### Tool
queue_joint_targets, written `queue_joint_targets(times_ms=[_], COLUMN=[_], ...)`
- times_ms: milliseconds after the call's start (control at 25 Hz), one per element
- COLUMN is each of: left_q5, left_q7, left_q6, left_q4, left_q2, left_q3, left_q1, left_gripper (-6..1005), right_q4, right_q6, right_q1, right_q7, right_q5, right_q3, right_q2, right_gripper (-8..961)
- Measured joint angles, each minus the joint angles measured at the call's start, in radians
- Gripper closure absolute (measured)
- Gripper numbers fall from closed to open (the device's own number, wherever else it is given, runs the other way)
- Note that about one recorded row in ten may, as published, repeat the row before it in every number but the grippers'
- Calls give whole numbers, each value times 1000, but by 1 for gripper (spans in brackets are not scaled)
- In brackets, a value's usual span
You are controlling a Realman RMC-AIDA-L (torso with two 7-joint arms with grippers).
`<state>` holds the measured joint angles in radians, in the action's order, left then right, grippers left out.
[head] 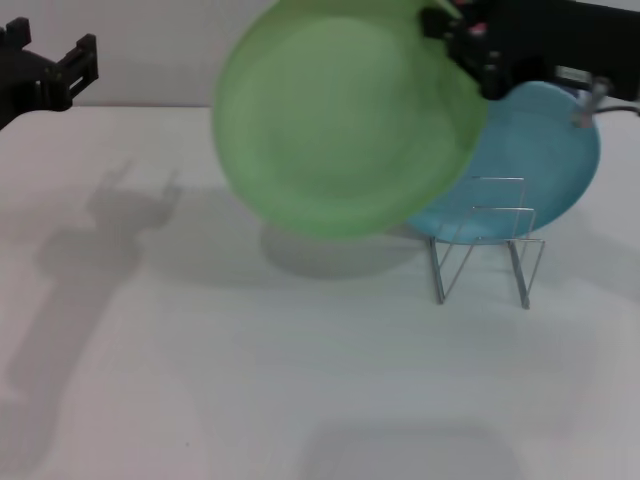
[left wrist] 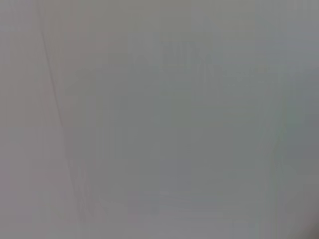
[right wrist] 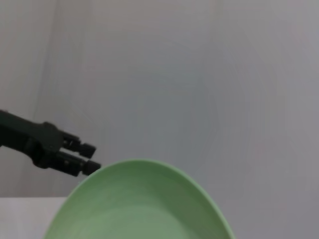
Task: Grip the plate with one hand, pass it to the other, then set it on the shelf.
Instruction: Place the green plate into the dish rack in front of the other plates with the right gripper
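The light green plate (head: 345, 120) hangs in the air above the white table, tilted with its face toward me. My right gripper (head: 468, 45) is shut on its upper right rim. The plate's rim also shows in the right wrist view (right wrist: 139, 199). My left gripper (head: 55, 65) is at the far left, raised, apart from the plate, open and empty; it also shows in the right wrist view (right wrist: 82, 157). The silver wire shelf (head: 487, 255) stands on the table below and to the right of the green plate. The left wrist view shows only a blank grey surface.
A light blue plate (head: 550, 160) stands upright in the wire shelf, partly behind the green plate. The white table (head: 250, 380) stretches to the front and left, with the arms' shadows on it.
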<state>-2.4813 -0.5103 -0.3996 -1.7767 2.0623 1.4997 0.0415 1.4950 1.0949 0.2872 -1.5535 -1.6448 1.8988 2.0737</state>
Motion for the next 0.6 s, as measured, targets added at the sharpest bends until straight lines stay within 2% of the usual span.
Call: queue_joint_targets(times_ms=[120, 400, 600], left_q5=[0, 0, 0], left_q7=[4, 10, 10], left_q6=[16, 24, 24], left_q4=[15, 32, 37], left_q2=[1, 0, 1], left_q3=[-1, -1, -2], left_q1=[1, -4, -7], left_gripper=[345, 346, 346], right_q4=[-14, -45, -64], right_q6=[30, 64, 91], right_q1=[-83, -147, -166], right_q7=[-175, -308, -378], right_q5=[95, 175, 185], right_q3=[39, 78, 102], right_q2=[1, 3, 4], right_gripper=[902, 903, 904])
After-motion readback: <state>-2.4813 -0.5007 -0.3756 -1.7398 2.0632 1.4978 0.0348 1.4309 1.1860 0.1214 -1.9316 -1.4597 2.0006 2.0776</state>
